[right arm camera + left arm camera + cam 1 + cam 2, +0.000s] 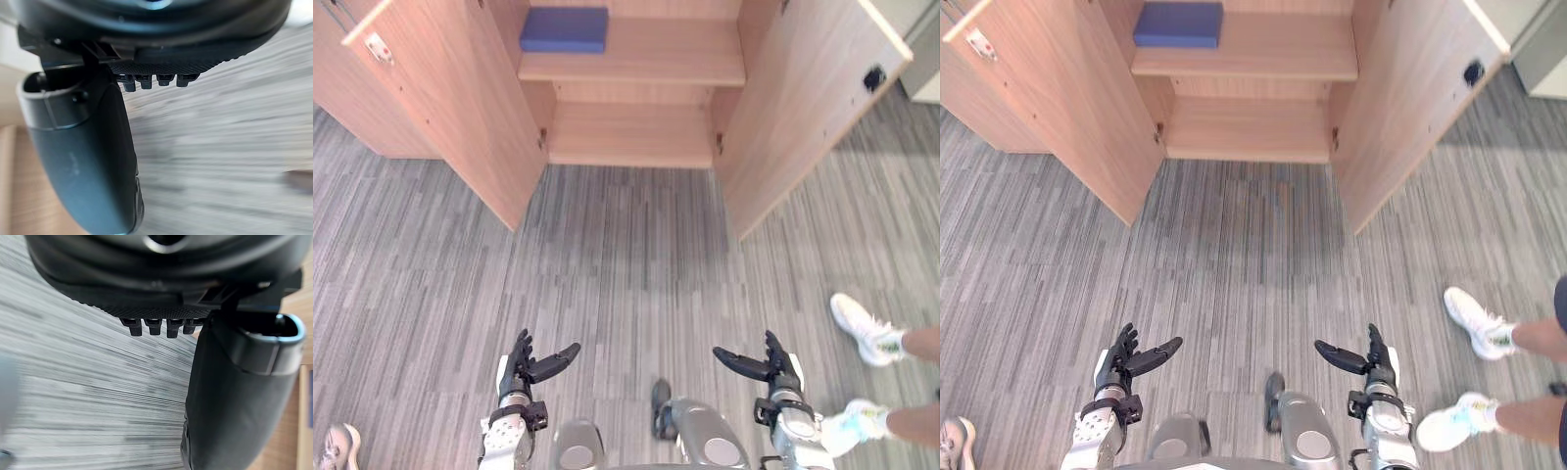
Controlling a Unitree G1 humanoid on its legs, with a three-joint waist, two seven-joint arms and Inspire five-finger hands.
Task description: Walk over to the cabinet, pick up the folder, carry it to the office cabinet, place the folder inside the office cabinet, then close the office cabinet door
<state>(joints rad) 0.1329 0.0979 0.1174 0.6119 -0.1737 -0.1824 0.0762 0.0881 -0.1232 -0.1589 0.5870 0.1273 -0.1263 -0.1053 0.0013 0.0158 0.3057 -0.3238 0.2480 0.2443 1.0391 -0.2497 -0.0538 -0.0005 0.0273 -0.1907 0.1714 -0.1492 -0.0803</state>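
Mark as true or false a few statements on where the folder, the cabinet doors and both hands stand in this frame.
1. The blue folder lies on the cabinet's upper shelf. True.
2. Both cabinet doors are shut. False: the left door and the right door stand wide open.
3. The left hand holds the folder. False: it is open and empty, low above the carpet.
4. The right hand is open and empty. True.
5. A person's white shoes show on the robot's right. True.
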